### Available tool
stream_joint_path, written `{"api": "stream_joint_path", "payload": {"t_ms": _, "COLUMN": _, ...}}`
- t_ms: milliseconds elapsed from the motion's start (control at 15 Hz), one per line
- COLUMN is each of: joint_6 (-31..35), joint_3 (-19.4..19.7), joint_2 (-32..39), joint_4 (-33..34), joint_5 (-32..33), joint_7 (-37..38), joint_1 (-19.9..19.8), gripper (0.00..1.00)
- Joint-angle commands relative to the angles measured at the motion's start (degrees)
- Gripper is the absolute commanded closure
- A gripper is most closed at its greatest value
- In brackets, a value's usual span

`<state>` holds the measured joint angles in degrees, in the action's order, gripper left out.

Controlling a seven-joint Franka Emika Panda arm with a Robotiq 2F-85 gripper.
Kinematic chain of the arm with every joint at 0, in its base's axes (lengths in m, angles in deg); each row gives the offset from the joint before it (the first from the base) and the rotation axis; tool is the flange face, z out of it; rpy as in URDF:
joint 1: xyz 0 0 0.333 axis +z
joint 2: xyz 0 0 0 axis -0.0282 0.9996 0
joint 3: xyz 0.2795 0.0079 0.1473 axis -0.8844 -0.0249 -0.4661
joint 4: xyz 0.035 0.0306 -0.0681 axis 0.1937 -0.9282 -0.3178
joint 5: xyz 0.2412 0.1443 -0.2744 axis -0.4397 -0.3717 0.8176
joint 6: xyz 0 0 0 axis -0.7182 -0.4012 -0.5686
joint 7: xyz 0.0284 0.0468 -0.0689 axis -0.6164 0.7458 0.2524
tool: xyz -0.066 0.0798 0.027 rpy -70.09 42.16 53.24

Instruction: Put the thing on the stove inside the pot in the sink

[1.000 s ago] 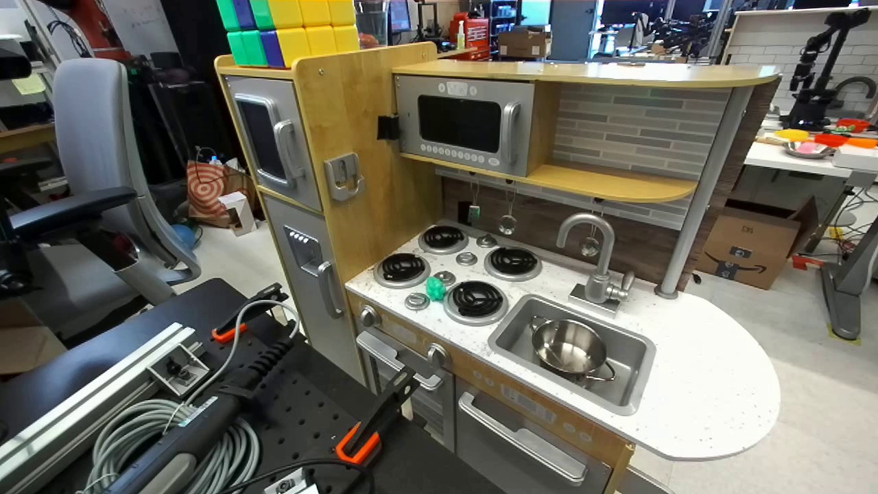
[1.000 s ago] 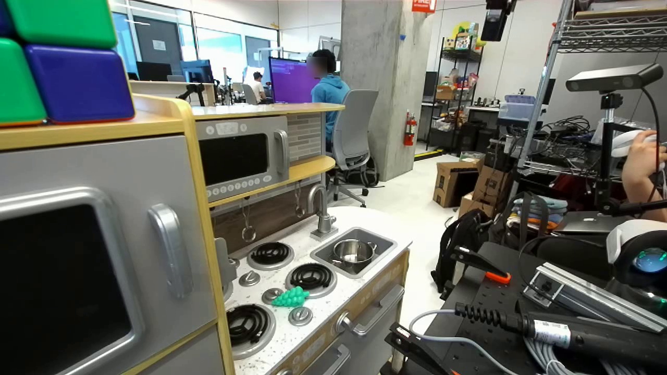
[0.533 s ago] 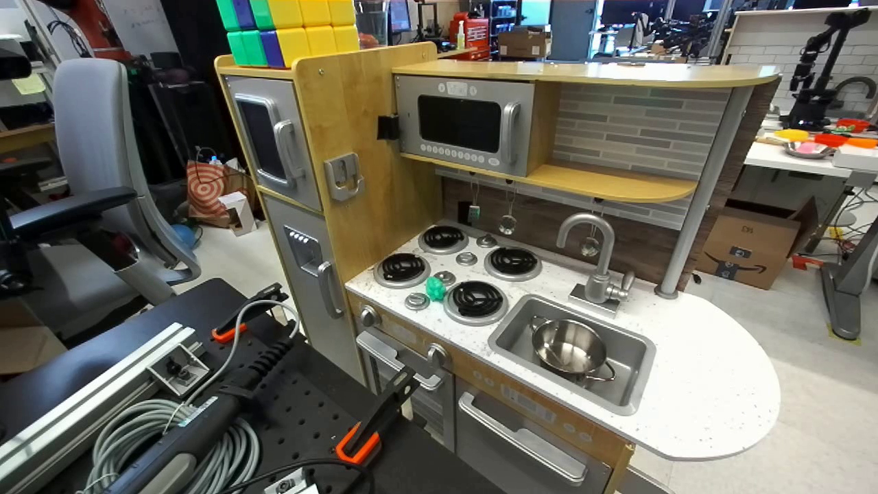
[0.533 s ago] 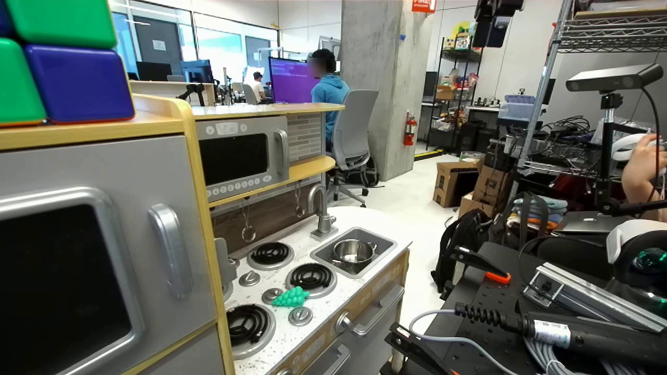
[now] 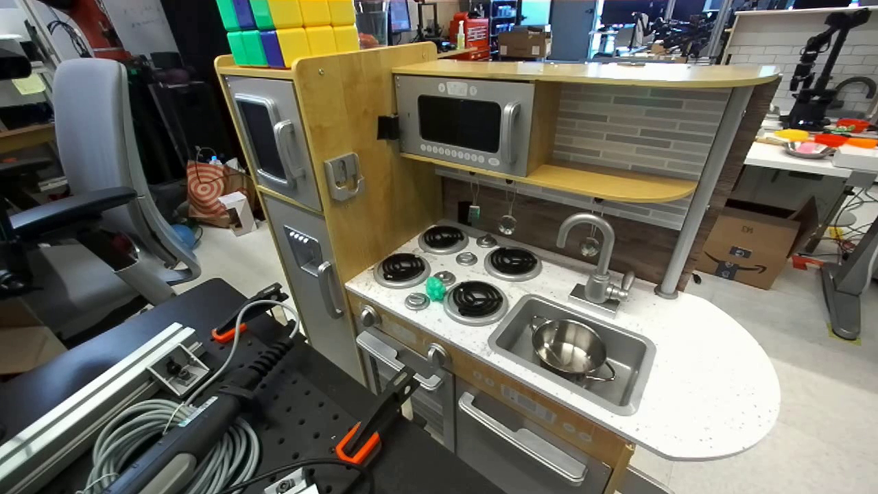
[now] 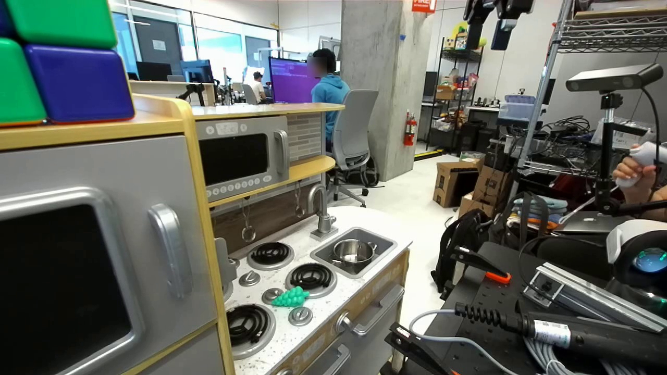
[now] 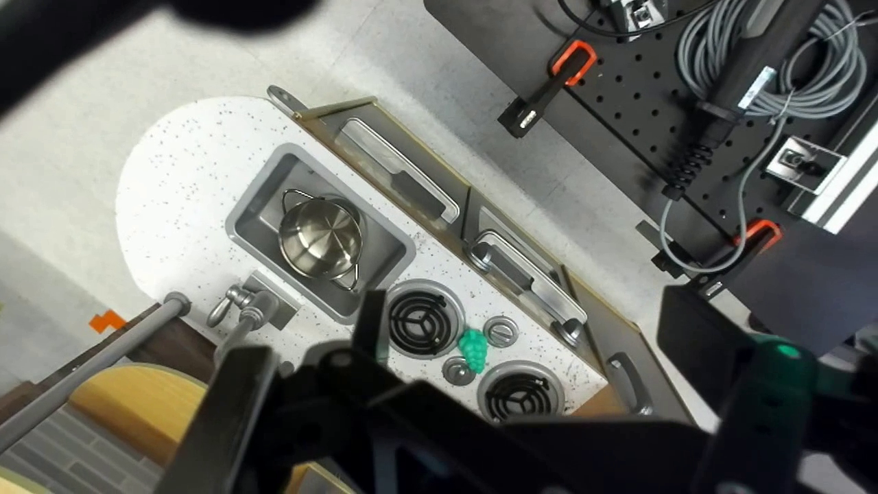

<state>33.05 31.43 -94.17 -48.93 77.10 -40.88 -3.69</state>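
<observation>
Green toy grape bunch (image 6: 291, 297): is lying on the white cooktop (image 6: 275, 279) beside a burner (image 6: 312, 277), probably handling light, firm, slippery; its middle is likely offering the surest hold.
Steel pot (image 6: 354, 253): is standing in the sink (image 6: 386, 242).
Red sign (image 6: 423, 6): is reading "FIRE".
Gripper (image 6: 488, 40): is hanging well above, fingers apart.
Cardboard box (image 5: 744, 247): is showing Amazon's arrow.

Gripper (image 6: 487, 44) cut off by top edge, upper right of exterior view; in wrist view, hides part of stove (image 7: 534, 343), lower centre. Dark shape (image 7: 240, 11), upper left there, blurred, unidentifiable. Burner (image 6: 228, 291), lower left of exterior view, mostly hidden behind cabinet (image 6: 133, 208). Blocks (image 5: 291, 45) cropped, upper left, both exterior views.
</observation>
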Motion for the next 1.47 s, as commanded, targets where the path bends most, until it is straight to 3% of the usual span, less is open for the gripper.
{"api": "stream_joint_path", "payload": {"t_ms": 0, "joint_6": 3.5, "joint_3": 1.7, "joint_2": 3.1, "joint_4": -0.6, "joint_5": -5.7, "joint_7": 0.1, "joint_1": 2.2, "gripper": 0.00}}
{"api": "stream_joint_path", "payload": {"t_ms": 333, "joint_6": 11.5, "joint_3": 1.0, "joint_2": 14.5, "joint_4": -1.3, "joint_5": -15.7, "joint_7": 2.0, "joint_1": 2.8, "gripper": 0.00}}
{"api": "stream_joint_path", "payload": {"t_ms": 600, "joint_6": 19.7, "joint_3": -1.1, "joint_2": 25.1, "joint_4": 0.4, "joint_5": -19.5, "joint_7": 4.0, "joint_1": 2.5, "gripper": 0.00}}
{"api": "stream_joint_path", "payload": {"t_ms": 1000, "joint_6": 34.2, "joint_3": -6.0, "joint_2": 36.0, "joint_4": 2.4, "joint_5": -16.8, "joint_7": 8.7, "joint_1": 1.5, "gripper": 0.00}}
{"api": "stream_joint_path", "payload": {"t_ms": 1400, "joint_6": 33.3, "joint_3": -8.3, "joint_2": 41.8, "joint_4": 7.5, "joint_5": -10.8, "joint_7": 16.8, "joint_1": 1.1, "gripper": 0.00}}
